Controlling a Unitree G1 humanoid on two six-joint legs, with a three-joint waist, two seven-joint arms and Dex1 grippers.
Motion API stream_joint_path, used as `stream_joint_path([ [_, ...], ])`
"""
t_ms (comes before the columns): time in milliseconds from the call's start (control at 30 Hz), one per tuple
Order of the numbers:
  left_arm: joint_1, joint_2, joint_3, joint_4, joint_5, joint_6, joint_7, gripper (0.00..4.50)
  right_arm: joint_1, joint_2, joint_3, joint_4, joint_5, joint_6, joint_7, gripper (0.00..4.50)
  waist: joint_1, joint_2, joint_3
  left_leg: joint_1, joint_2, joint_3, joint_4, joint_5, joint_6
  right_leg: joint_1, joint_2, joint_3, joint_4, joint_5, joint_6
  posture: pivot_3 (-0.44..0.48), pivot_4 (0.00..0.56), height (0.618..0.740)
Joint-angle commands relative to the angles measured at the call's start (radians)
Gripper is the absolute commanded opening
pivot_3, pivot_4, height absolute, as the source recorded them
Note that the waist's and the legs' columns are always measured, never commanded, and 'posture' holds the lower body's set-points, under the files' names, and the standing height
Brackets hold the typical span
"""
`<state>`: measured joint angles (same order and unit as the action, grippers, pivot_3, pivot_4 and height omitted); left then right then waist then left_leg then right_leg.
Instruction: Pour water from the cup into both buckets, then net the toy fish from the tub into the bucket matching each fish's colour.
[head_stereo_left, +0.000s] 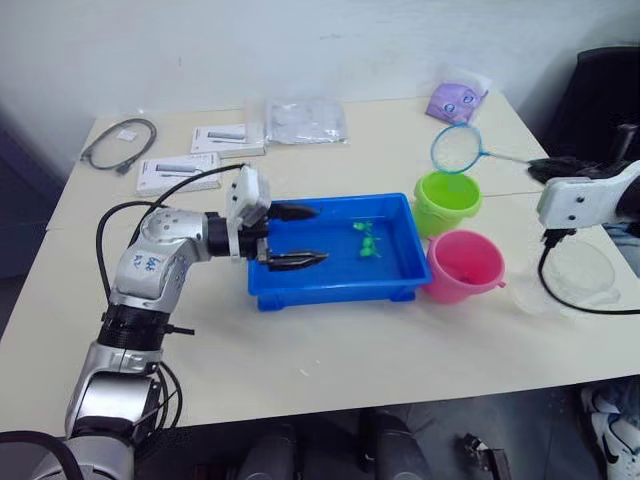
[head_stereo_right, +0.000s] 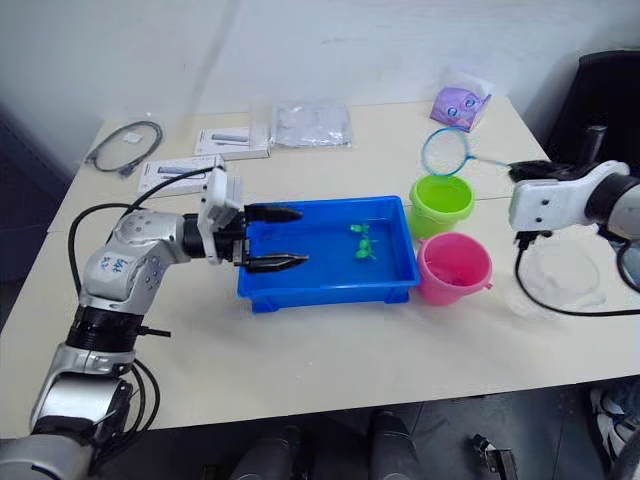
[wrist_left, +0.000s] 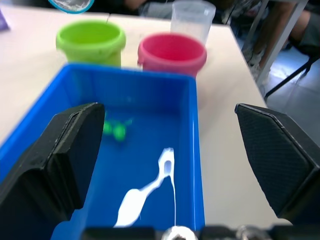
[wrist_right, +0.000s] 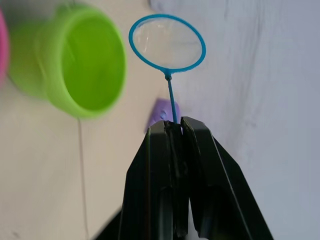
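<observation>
The blue tub (head_stereo_left: 330, 284) sits mid-table with small green toy fish (head_stereo_left: 367, 240) in its water. To its right stand the lime green bucket (head_stereo_left: 447, 200) and, nearer me, the pink bucket (head_stereo_left: 463, 265). The clear cup (head_stereo_left: 578, 275) rests on the table right of the pink bucket. My left gripper (head_stereo_left: 320, 234) hangs open over the tub's left end, empty. My right gripper (wrist_right: 174, 131) is shut on the thin handle of the net (head_stereo_left: 456, 148), whose blue hoop hovers just behind the green bucket (wrist_right: 75, 65).
Flat paper packets (head_stereo_left: 230, 137), a clear bag (head_stereo_left: 306, 120) and a coiled grey cable (head_stereo_left: 120, 140) lie along the table's far left. A purple packet (head_stereo_left: 456, 100) lies at the far right corner. A black chair (head_stereo_left: 600, 100) stands beyond the right edge.
</observation>
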<state>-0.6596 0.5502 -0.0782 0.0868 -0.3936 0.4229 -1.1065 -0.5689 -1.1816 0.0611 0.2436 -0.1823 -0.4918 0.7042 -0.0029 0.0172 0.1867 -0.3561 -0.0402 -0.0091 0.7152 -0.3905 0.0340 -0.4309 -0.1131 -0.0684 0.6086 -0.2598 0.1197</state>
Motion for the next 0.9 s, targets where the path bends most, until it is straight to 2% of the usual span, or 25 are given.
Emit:
stream_joint_path([
  [33, 0.026, 0.016, 0.009, -0.065, 0.005, -0.008, 0.01, 4.49, 0.011, 0.029, 0.0, -0.115, 0.032, 0.011, 0.054, 0.0, 0.003, 0.0, 0.0, 0.0, 0.0, 0.0, 0.001, 0.0, 0.0, 0.0, 0.0, 0.0, 0.001, 0.0, 0.0, 0.0, 0.15, 0.735],
  [233, 0.067, 0.036, 0.025, -0.131, -0.011, 0.028, 0.035, 4.49, -0.002, 0.085, 0.08, -0.081, -0.115, -0.117, 0.039, 0.0, 0.019, 0.0, 0.0, -0.001, -0.002, -0.003, 0.002, 0.0, 0.0, 0.001, -0.001, 0.0, 0.0, 0.0, 0.0, 0.0, 0.15, 0.735],
  [633, 0.117, 0.073, 0.063, -0.212, -0.035, 0.074, 0.076, 4.49, -0.091, 0.145, 0.146, 0.106, -0.283, -0.264, -0.025, 0.0, 0.002, 0.0, 0.0, 0.0, -0.002, -0.003, 0.001, 0.0, 0.0, 0.001, -0.001, -0.002, 0.0, 0.0, 0.0, 0.0, 0.15, 0.735],
  [900, 0.11, 0.07, 0.064, -0.216, -0.035, 0.079, 0.085, 4.49, -0.123, 0.119, 0.186, 0.142, -0.381, -0.362, -0.074, 0.0, 0.002, 0.0, 0.0, 0.0, -0.002, -0.003, 0.001, 0.0, 0.0, 0.001, -0.001, -0.002, 0.0, 0.0, 0.0, 0.0, 0.15, 0.735],
])
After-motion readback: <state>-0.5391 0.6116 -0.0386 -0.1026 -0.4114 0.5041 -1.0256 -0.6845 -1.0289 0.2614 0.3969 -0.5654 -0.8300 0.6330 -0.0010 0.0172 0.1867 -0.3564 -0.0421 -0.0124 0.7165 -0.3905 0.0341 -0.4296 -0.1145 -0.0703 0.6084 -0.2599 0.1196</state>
